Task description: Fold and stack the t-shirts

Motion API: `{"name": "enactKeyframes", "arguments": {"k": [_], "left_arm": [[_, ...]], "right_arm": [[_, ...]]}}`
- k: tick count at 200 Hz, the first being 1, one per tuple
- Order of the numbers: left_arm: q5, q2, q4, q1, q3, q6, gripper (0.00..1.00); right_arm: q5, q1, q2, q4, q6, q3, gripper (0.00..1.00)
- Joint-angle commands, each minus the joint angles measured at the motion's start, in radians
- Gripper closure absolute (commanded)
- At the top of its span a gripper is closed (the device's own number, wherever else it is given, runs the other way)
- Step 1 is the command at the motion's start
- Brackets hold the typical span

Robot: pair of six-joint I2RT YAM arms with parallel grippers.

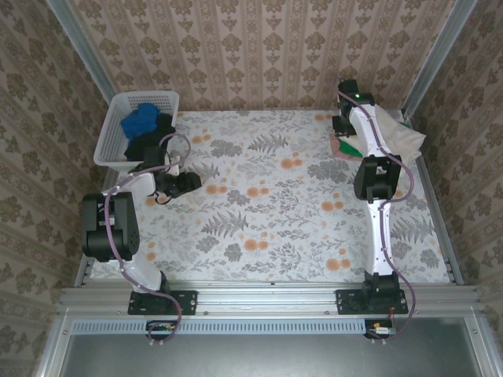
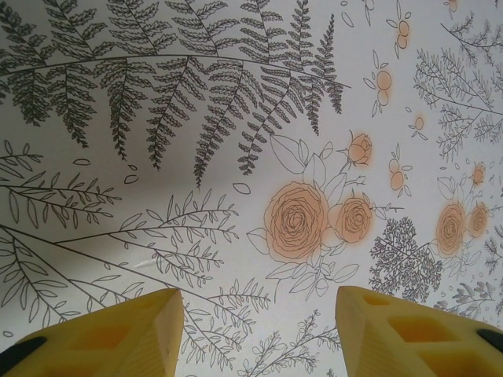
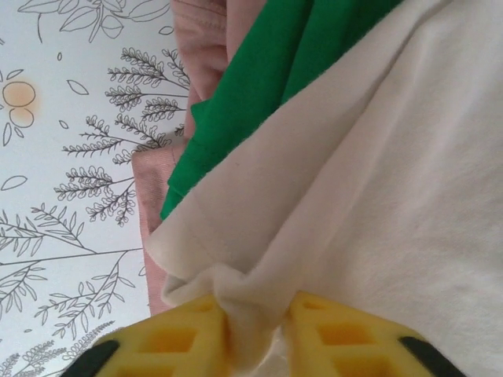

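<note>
Patterned walls close the worktop on its left, far and right edges, and a metal rail runs along the near edge where both arms are bolted. In the far left corner stands a white lattice basket, holding a blue t-shirt and a black t-shirt bunched together inside it. Just near of the basket, close to the left edge, the left gripper points toward the middle; its yellow fingers are spread wide apart over flat floral cloth with nothing between them. From there the whole middle of the worktop lies open, flat and unbroken, as far as the right arm. Near the far right corner lies a small pile: a pale pink t-shirt at the bottom, a bright green t-shirt on it, and a large cream t-shirt draped over both and spreading to the right edge. The cream cloth is soft and creased, drawn into gathered folds at its left border. The right gripper sits at that border, its fingers pressed together on a bunched fold of the cream t-shirt, the green and pink edges just beyond the pinch
</note>
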Motion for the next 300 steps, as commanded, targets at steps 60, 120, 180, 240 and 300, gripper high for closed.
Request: {"name": "enactKeyframes", "arguments": {"k": [60,120,180,240,300], "left_arm": [[0.023,-0.008,-0.037,0.012,0.013,0.029,0.45],[0.04,-0.001,-0.037,0.02,0.01,0.035,0.45],[0.046,0.01,-0.043,0.026,0.018,0.041,0.45],[0.061,0.035,-0.043,0.026,0.018,0.048,0.45],[0.076,0.045,-0.066,0.021,0.043,0.059,0.45]], "right_arm": [[-0.206,0.027,-0.31,0.168,-0.183,-0.328,1.0],[-0.284,-0.004,-0.277,0.15,-0.286,-0.439,1.0],[-0.236,-0.02,-0.332,0.091,-0.114,-0.351,0.62],[-0.212,-0.311,-0.669,0.518,0.505,-0.934,0.32],[-0.158,-0.441,-0.533,0.64,0.598,-0.922,0.27]]}}
